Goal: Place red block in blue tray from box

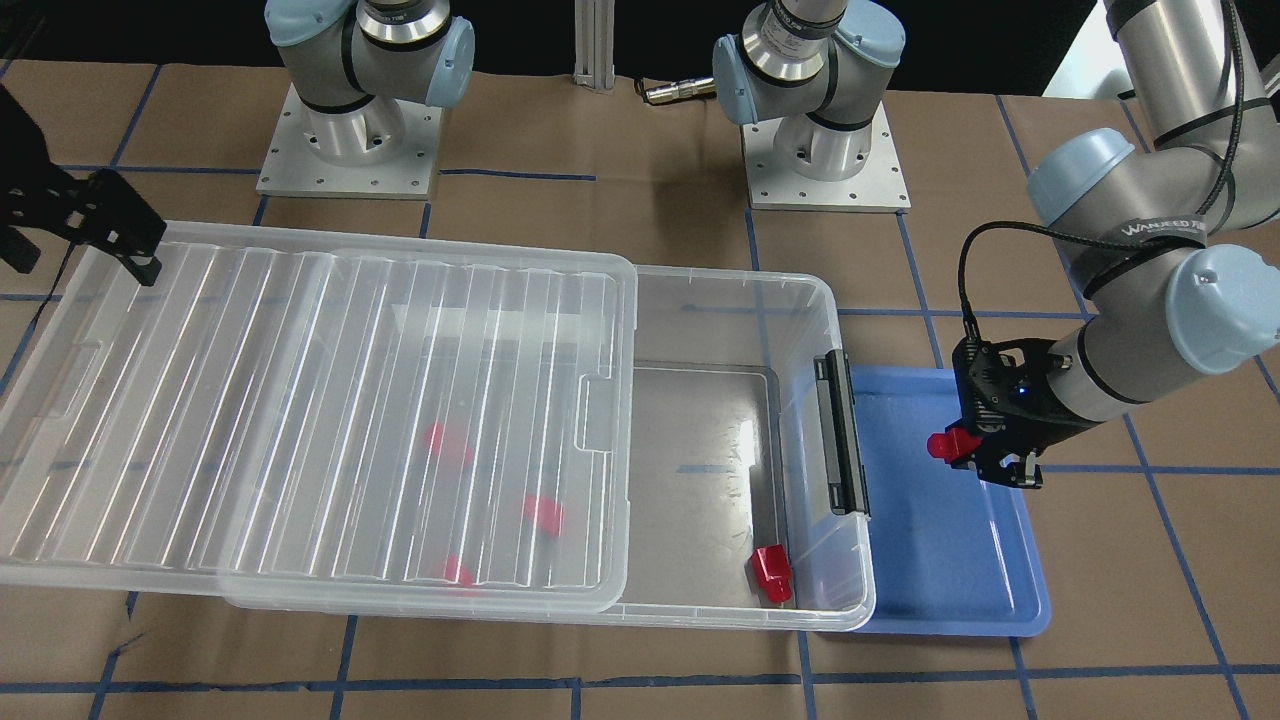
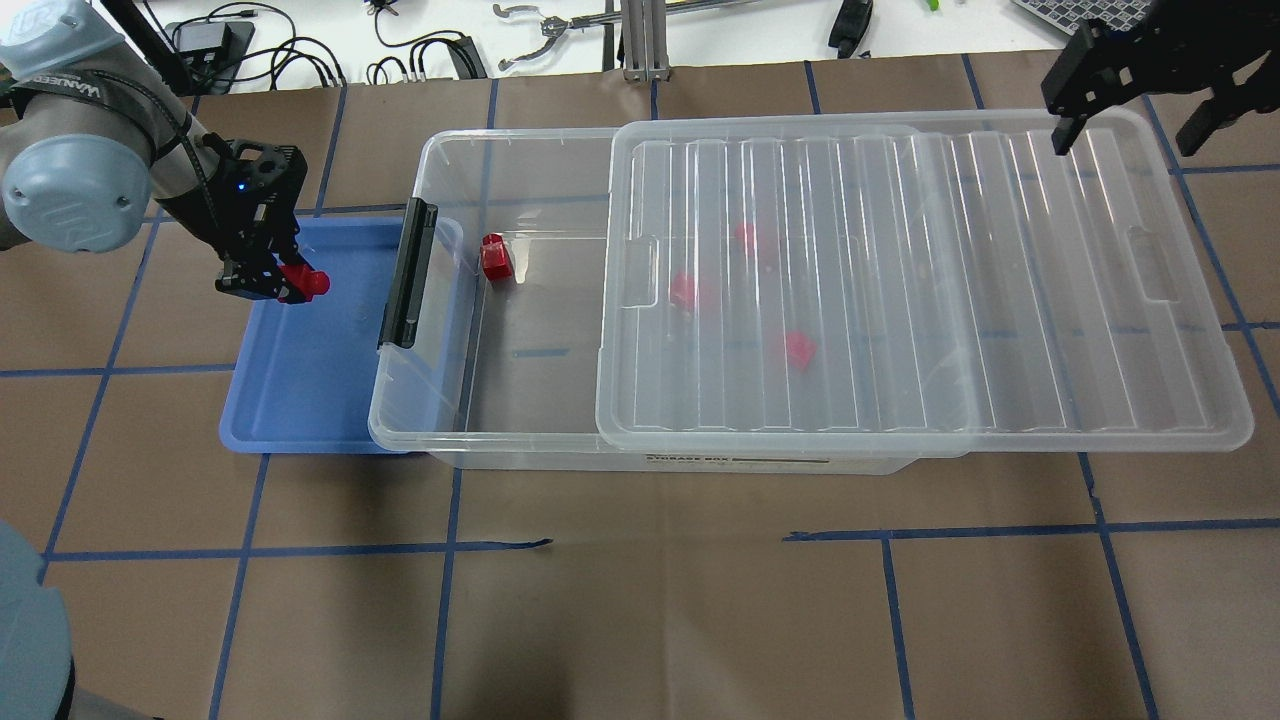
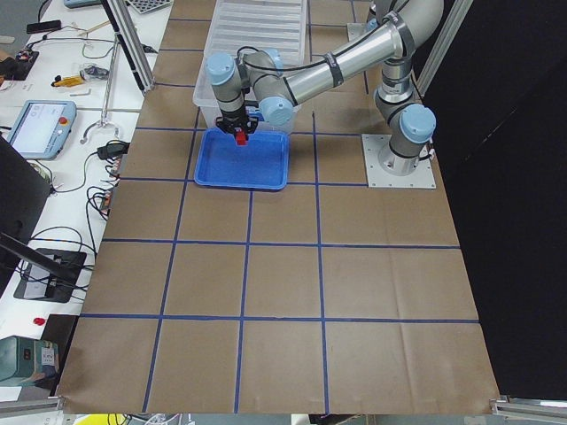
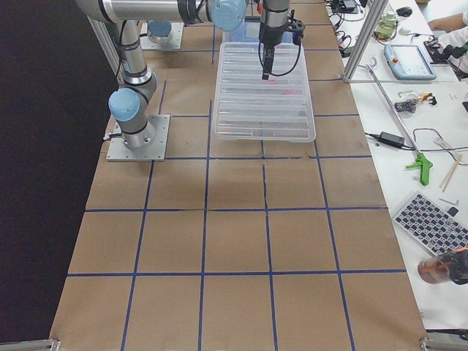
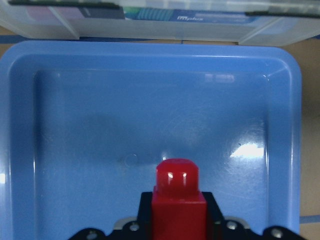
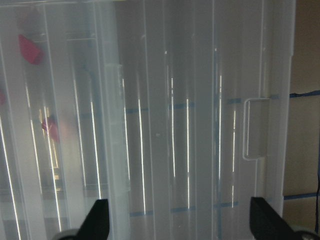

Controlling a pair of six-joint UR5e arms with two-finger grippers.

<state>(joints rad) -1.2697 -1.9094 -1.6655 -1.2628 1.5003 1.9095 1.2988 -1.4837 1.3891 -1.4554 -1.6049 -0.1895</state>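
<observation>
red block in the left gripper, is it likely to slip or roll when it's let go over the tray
The red block looks glossy and hard, so it may be slippery, though the left gripper has it clamped. Its cube body should rest flat rather than roll; it might bounce or skid slightly on the smooth blue tray.

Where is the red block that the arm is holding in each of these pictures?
Front-facing: red block, right of centre, over the blue tray.
Overhead: left side.
Exterior left: upper middle.
Exterior right: not visible.
Left wrist: bottom centre.
Right wrist: not in it.
Shared landmark: the blue tray beneath it.
</observation>
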